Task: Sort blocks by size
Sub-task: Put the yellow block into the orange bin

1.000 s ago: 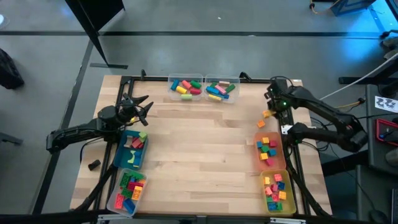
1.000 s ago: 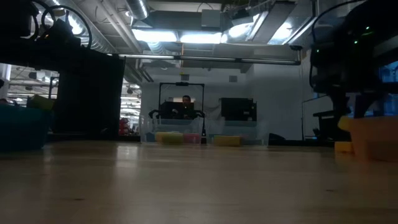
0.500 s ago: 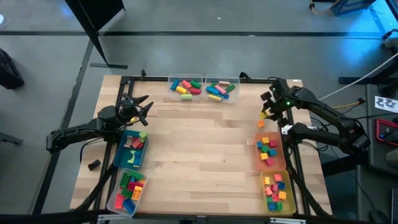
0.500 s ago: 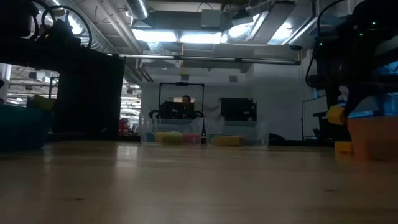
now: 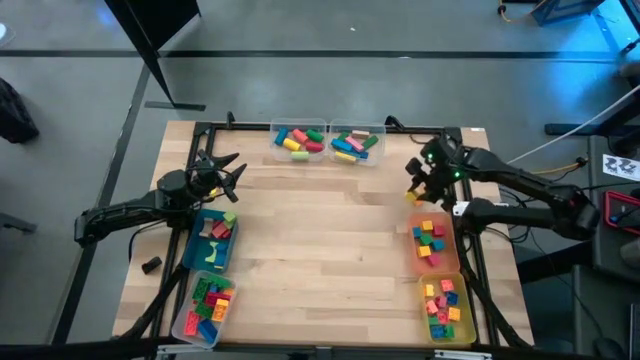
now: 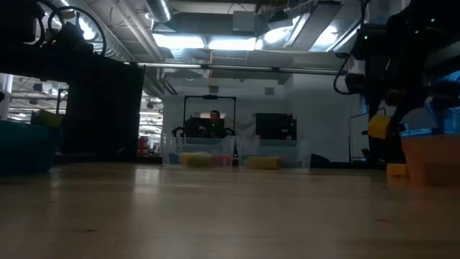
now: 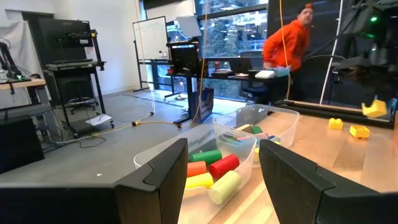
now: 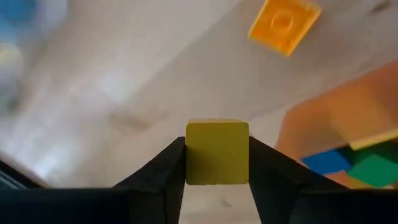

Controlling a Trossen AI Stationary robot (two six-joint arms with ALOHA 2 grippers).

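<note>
Step in hand: the right gripper (image 5: 414,181) is up off the tabletop (image 5: 330,240) at about 2 o'clock from its middle, carrying a small yellow block (image 8: 217,152); I'd say it is in the carrying part of one sorting run.
Right fingers: pinching the yellow block from both sides, plain in the right wrist view.
Where the blocks are: one in the air; an orange block (image 5: 411,196) lies loose on the wood just under that gripper; another lies loose on the wood too; the rest sit in bins: two clear bins (image 5: 327,129) at 12 o'clock, an orange bin (image 5: 416,259) and a yellow bin (image 5: 463,330) down the 3-to-5 o'clock side, a blue bin (image 5: 189,256) and a clear bin (image 5: 180,322) at 8 o'clock.
Next move calls for: picking the bin that matches this small cube's size, bringing it over that bin's opening and only then spreading the fingers; I can't tell which bin is meant.
Left gripper (image 7: 223,180): waiting at 10 o'clock above the blue bin, fingers spread, nothing between them.
High view only: the whole layout of bins and both arms.
Right wrist view only: the grip itself, square on the block's flat sides.
Low view only: the block (image 6: 379,126) hanging clear of the tabletop.
Left wrist view only: a person in an orange top (image 7: 289,40) beyond the far edge.
</note>
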